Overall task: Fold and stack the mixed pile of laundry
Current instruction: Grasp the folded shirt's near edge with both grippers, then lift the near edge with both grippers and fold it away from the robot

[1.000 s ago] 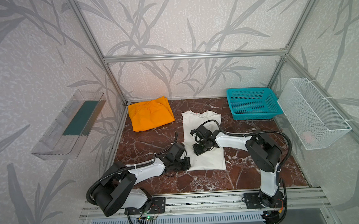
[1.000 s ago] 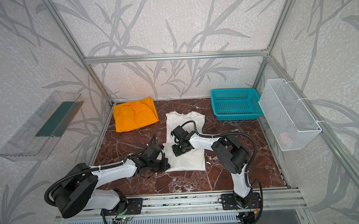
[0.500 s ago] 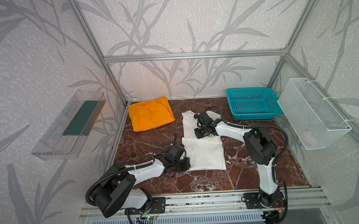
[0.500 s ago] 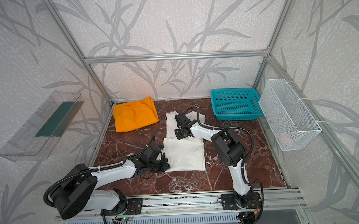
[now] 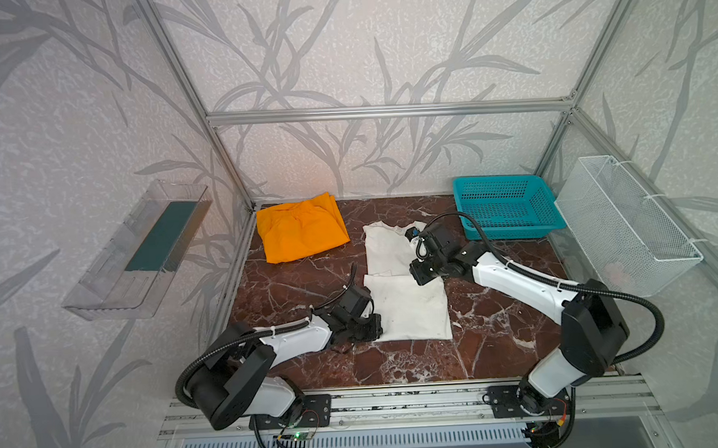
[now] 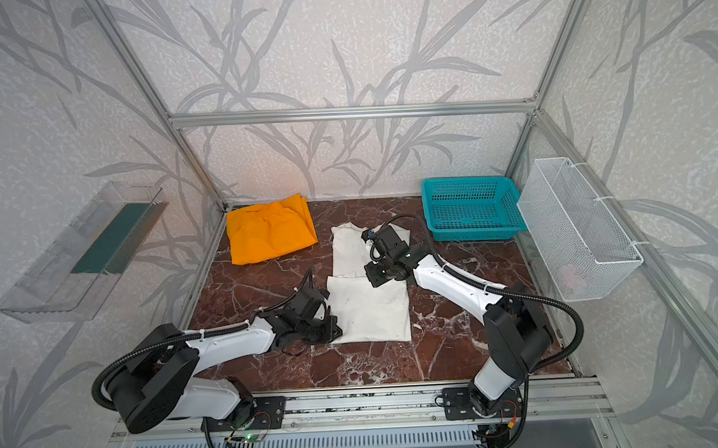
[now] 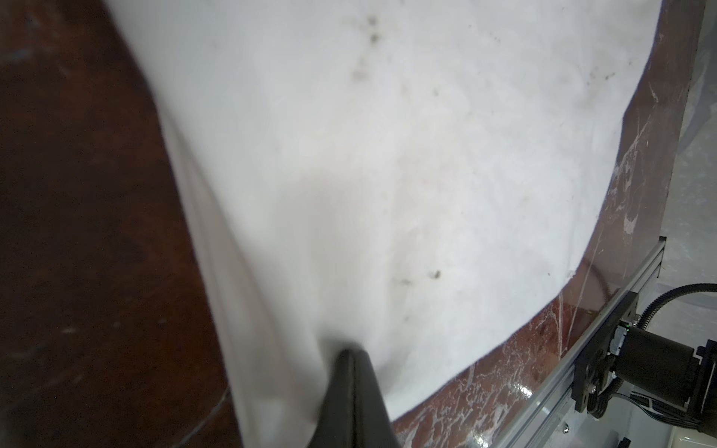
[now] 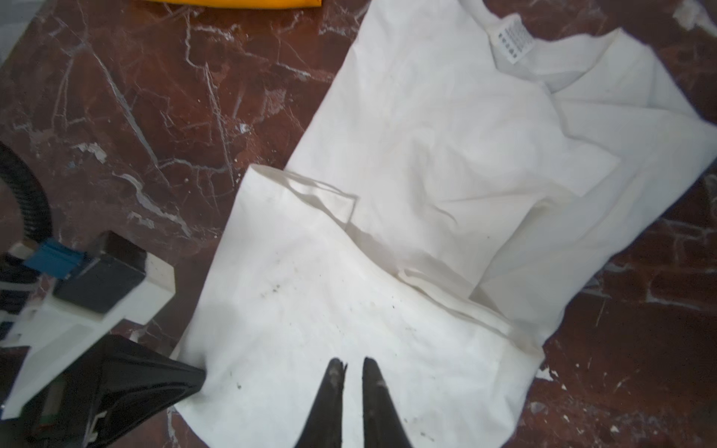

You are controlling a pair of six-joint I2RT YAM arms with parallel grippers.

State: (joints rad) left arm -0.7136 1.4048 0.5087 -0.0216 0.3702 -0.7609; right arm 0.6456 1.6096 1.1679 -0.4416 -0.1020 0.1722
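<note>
I am pinching a corner of the half-folded white shirt (image 5: 411,310) with my left claw (image 7: 350,355), hovering my right claw (image 8: 353,362), slightly parted and empty, above it, while the folded orange trousers (image 5: 301,231) are lying beyond both, unstacked.

Left gripper (image 7: 351,353) closed, right gripper (image 8: 352,362) ajar

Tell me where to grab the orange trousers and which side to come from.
I'd take the orange trousers by their near right corner, coming in low from the front of the marble table. They lie folded flat in the rear left corner, so the back and left edges look boxed in, while that corner juts onto bare marble.
</note>
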